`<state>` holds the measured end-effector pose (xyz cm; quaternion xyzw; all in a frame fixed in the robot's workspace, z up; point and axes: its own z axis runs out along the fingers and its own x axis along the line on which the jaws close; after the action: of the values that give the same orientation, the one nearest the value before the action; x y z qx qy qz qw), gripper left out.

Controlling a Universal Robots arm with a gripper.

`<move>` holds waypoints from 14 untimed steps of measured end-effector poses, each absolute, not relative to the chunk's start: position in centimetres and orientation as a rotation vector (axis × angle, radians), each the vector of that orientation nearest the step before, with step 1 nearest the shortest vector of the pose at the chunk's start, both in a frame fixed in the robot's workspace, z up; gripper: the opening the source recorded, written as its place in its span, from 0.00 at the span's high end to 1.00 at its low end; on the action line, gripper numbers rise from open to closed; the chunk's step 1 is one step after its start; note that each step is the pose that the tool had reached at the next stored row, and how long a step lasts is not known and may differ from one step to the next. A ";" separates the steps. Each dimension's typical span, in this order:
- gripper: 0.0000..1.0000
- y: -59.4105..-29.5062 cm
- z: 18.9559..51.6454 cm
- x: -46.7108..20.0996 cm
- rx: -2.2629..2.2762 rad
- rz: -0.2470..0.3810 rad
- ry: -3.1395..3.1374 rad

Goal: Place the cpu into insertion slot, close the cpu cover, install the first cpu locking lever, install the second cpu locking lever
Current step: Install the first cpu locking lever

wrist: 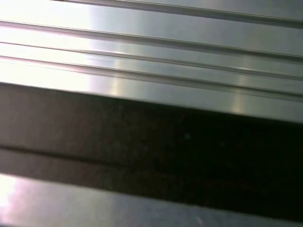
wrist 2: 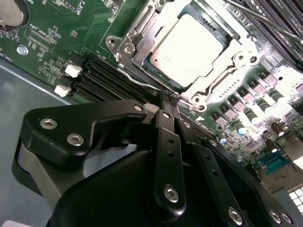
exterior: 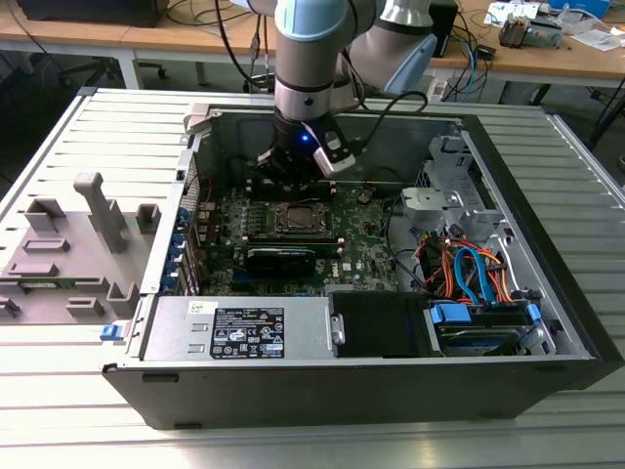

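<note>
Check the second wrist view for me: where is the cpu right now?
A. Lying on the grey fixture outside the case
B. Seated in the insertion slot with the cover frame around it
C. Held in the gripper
B: the cpu lies flat in the insertion slot, with the cpu cover framing its silvery top.

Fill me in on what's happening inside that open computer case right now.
One of the two robot arms is reaching down into the open computer case and working at the motherboard. The cpu already sits in the insertion slot, and the cpu cover is folded down around it, its silvery top showing through the window. In the second wrist view the gripper has its fingers pressed together right at the edge of the socket, beside a thin wire locking lever.
</note>
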<state>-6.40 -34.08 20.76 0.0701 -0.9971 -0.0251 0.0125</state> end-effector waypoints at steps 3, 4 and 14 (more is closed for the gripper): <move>0.89 -34.1 20.7 -6.1 0.219 -0.078 -3.108; 0.89 -34.1 20.7 -6.0 0.219 -0.078 -3.108; 0.89 -34.1 20.6 -4.2 0.218 -0.078 -3.107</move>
<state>-4.20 -34.08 20.58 0.0701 -0.9971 -0.0251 0.0128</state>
